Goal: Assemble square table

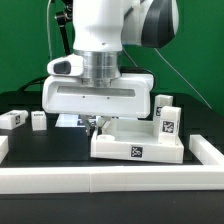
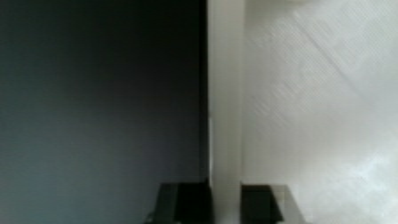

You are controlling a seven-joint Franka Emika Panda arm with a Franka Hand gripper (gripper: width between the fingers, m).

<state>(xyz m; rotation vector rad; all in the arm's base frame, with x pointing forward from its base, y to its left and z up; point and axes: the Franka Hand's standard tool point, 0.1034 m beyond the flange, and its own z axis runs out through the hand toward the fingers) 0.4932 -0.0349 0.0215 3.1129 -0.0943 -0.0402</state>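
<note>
Two legs (image 1: 168, 123) sit loose, two stand in place; one tabletop (image 1: 110, 148), its wall pinched between the jaws.

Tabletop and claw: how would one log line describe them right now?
gripper: shut on tabletop wall | legs: two at exterior view's left, two at its right | held leg: none

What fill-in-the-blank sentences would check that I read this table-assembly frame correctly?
1. The tool meets the tabletop at its end on the exterior view's ___.
2. On the exterior view's left, ___ legs sit apart from the tabletop.
3. The tag on the tabletop's front edge is black and ___.
Missing words: left; two; white.
</note>
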